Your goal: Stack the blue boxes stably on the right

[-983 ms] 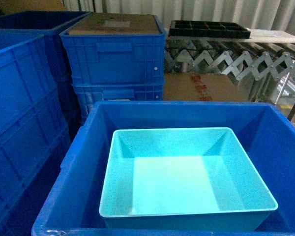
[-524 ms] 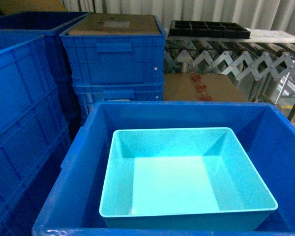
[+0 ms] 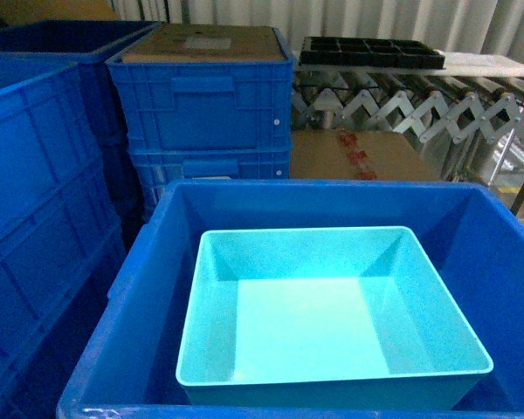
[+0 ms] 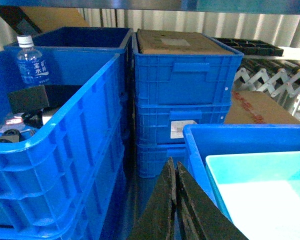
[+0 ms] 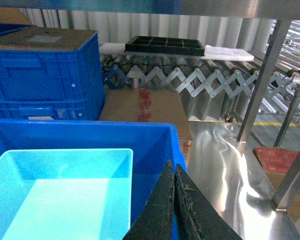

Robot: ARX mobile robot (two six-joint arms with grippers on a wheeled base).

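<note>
Turquoise bin inside the big blue crate, both grippers closed and empty

Head view: the light turquoise bin (image 3: 332, 310) sits inside a large royal-blue crate (image 3: 157, 262). Behind it are stacked blue ribbed crates (image 3: 201, 113) with a cardboard sheet on top, a brown carton (image 3: 358, 155) and a roller conveyor (image 3: 419, 109) carrying a black tray (image 3: 371, 52). No gripper shows in this view.

Left wrist view: the left gripper (image 4: 175, 172) has its fingers pressed together and holds nothing. The turquoise bin (image 4: 262, 192) lies to its right, near. To its left stands a tall blue crate (image 4: 65, 165) with a water bottle (image 4: 30, 62) inside.

Right wrist view: the right gripper (image 5: 174, 172) is also clenched and empty. The turquoise bin (image 5: 65, 195) lies to its left, and the wall of the large crate (image 5: 150, 145) is between them.
</note>
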